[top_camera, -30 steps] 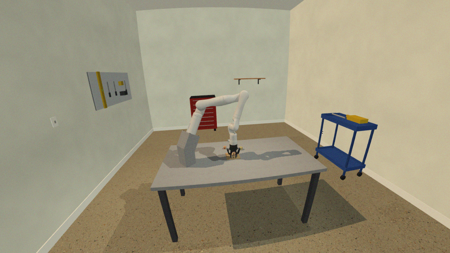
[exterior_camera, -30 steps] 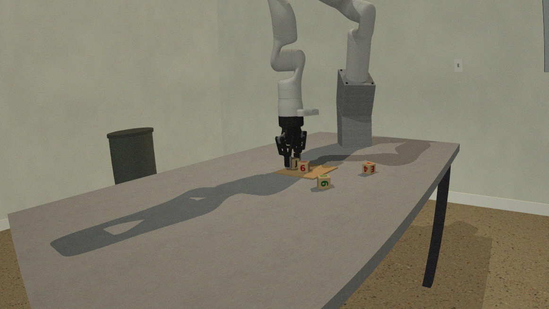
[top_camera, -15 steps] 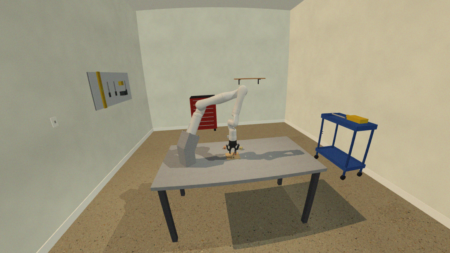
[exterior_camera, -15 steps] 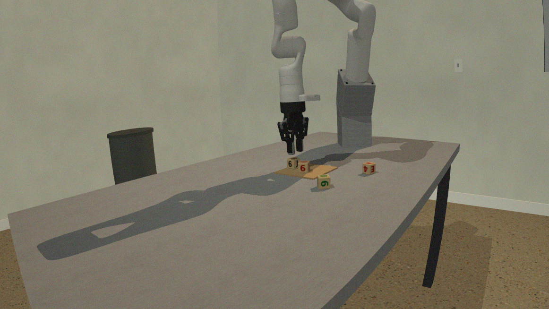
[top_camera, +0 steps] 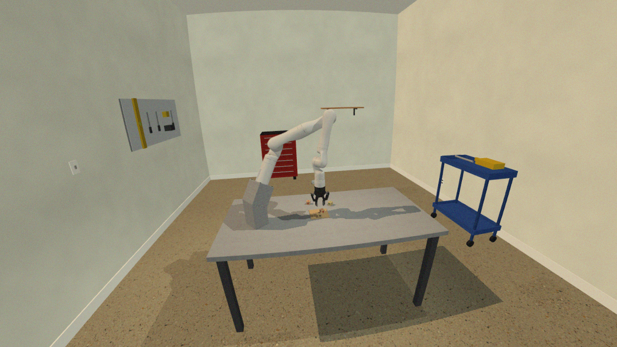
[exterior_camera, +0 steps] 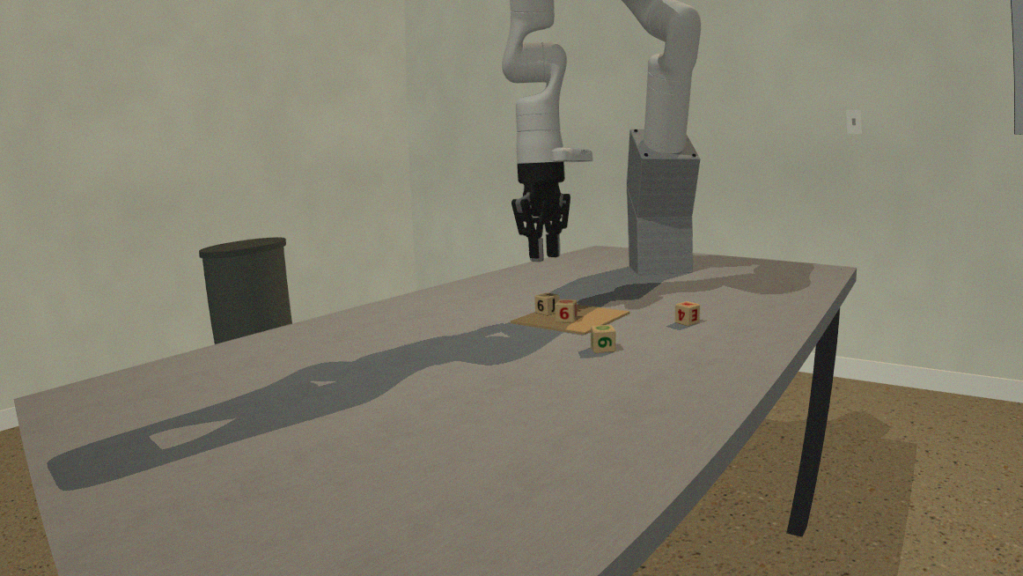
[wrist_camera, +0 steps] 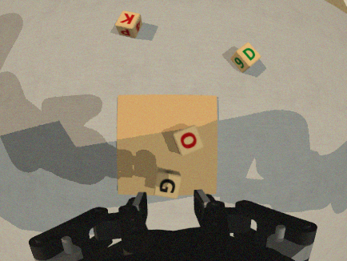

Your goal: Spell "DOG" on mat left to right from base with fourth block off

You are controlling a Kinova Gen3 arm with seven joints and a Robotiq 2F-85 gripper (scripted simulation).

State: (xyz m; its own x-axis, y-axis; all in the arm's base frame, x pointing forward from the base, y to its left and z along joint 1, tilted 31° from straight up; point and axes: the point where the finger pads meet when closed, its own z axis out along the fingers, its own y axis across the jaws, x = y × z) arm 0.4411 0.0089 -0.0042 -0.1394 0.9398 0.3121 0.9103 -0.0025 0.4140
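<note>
Pale green walls [top_camera: 298, 64] [exterior_camera: 343, 107] and a cream wall [top_camera: 496, 77] surround a speckled brown floor [top_camera: 267, 297] [exterior_camera: 858, 507]. On it stands a grey desk [top_camera: 367, 232] [exterior_camera: 393, 457] [wrist_camera: 60, 52] with dark legs, long shadows crossing its top. The white arm [top_camera: 298, 130] [exterior_camera: 536, 136] reaches over it from a grey pedestal [top_camera: 255, 215] [exterior_camera: 662, 243].

Around the room are a blue cart [top_camera: 479, 172], a red drawer chest [top_camera: 286, 167], a tool board [top_camera: 157, 103] and a wall shelf [top_camera: 341, 107]. The black tool [top_camera: 319, 204] [exterior_camera: 544, 257] [wrist_camera: 170, 201] hangs above the desk, partly open, gripping nothing.

A tan mat [top_camera: 313, 216] [exterior_camera: 605, 318] [wrist_camera: 137, 108] bears the O block [exterior_camera: 565, 311] [wrist_camera: 189, 140], red-lettered, and the G block [exterior_camera: 544, 304] [wrist_camera: 167, 185], black-lettered, near one edge. Off the mat lie the green D block [top_camera: 330, 202] [exterior_camera: 603, 339] [wrist_camera: 245, 57] and the red K block [top_camera: 307, 201] [exterior_camera: 687, 313] [wrist_camera: 129, 24].

The wrist view gives the top letters; the exterior view adds side marks, 6 on three blocks, 4 and E on the K block. Only the exterior view shows the dark bin [exterior_camera: 246, 293].

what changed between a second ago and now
The pincer rose straight up, roughly, from around the G block; it looks let go, with nothing between the fingers now. The O block, D block, K block and mat stayed put.
</note>
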